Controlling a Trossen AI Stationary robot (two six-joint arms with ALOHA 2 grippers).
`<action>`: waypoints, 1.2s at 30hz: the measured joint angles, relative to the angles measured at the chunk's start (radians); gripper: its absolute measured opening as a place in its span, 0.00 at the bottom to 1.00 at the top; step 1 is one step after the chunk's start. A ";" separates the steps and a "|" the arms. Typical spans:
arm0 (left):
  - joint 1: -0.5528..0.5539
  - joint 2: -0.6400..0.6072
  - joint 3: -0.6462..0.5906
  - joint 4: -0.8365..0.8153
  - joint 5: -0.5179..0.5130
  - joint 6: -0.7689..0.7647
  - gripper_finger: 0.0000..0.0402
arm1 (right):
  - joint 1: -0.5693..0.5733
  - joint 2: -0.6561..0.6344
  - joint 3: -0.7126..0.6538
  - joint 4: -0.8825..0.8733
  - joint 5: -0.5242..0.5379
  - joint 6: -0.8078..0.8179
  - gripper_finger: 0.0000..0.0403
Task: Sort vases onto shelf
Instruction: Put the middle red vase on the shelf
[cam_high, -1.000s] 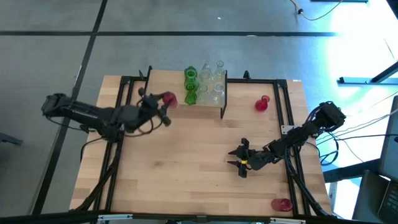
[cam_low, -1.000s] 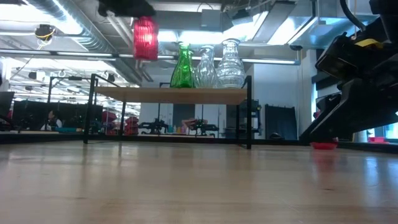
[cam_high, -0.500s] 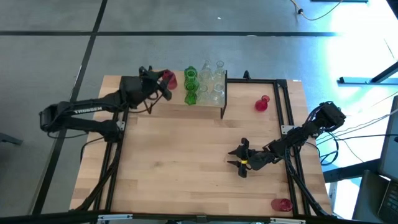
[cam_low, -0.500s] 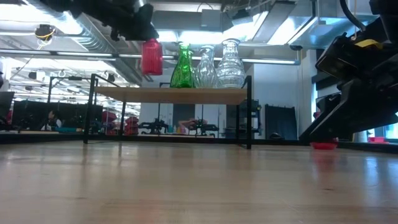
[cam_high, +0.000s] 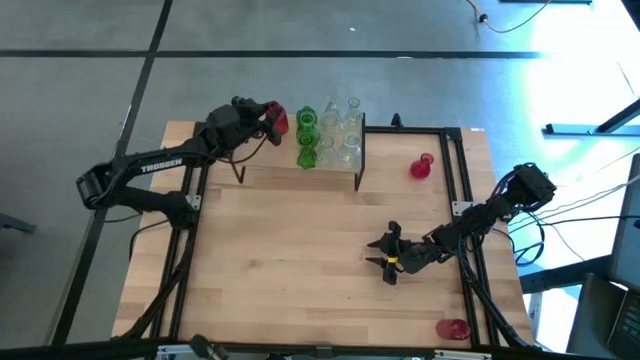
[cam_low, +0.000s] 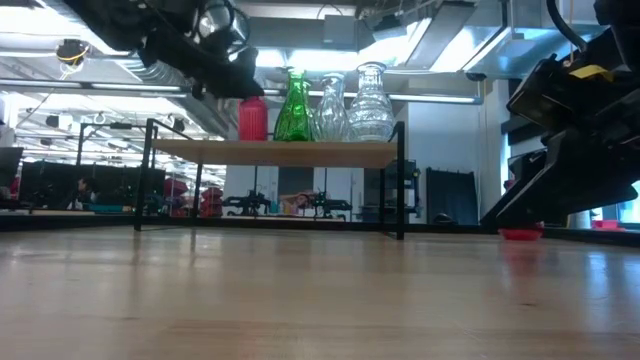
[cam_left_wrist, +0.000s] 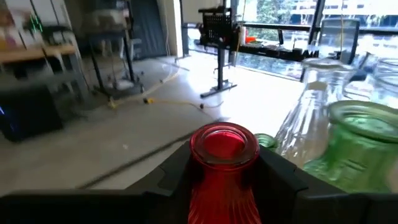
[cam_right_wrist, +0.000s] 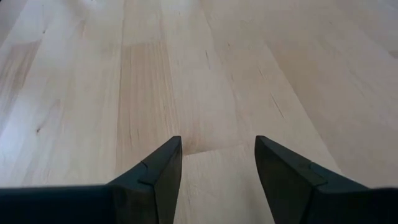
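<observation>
My left gripper is shut on a red ribbed glass vase over the left part of the shelf, a light-wood board on black legs. In the low view the red vase stands upright beside a green vase and two clear vases that rest on their bases on the shelf. The left wrist view shows the red vase's rim with the green vase close by. My right gripper is open and low over the table, right of centre. My left gripper pinches the red vase by its neck just under the rim, one finger on each side. The fingers come roughly level from the table's left. The vase is upright, and its base is at the level of the shelf top; whether it rests there, I cannot tell.
A second red vase stands on the table right of the shelf, and a third near the near right corner. Green vases and clear vases fill the shelf's right half. Bare wood lies under the right gripper.
My left gripper, still shut on the red vase, has travelled toward the table's far edge and a little right, onto the shelf's left part beside the green vases. It has come down, bringing the vase's base from a little above the shelf to board level. The right arm stayed still.
</observation>
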 joint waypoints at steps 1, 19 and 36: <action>0.012 0.010 0.000 0.002 0.017 -0.033 0.31 | 0.000 0.000 0.000 -0.002 0.003 0.000 0.46; 0.076 0.112 0.004 0.091 0.123 -0.060 0.31 | 0.000 0.000 0.000 -0.005 0.038 -0.001 0.46; 0.060 0.126 0.001 0.126 0.100 -0.054 0.39 | 0.000 0.000 0.000 -0.011 0.042 0.001 0.46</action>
